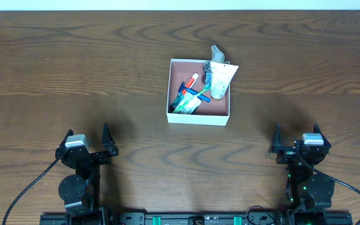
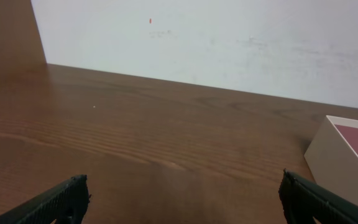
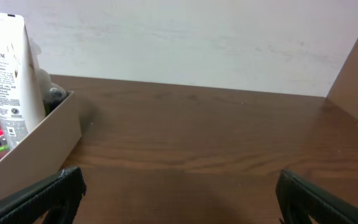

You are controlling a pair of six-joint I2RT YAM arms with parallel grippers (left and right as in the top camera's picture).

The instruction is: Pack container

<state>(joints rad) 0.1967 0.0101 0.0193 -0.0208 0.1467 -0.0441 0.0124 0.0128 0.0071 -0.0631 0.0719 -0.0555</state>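
Two arms idling: left gripper [image 1: 86, 132] and right gripper [image 1: 297, 131] are standing wide open, gripping nothing; the container [image 1: 199, 117] is sitting on the table [image 1: 74, 69], well ahead, between them, holding toiletries [image 1: 189, 100] (white tube [image 1: 220, 78] leaning over rim). Probably light, thin walls flexing; pinching one side wall seems safest.
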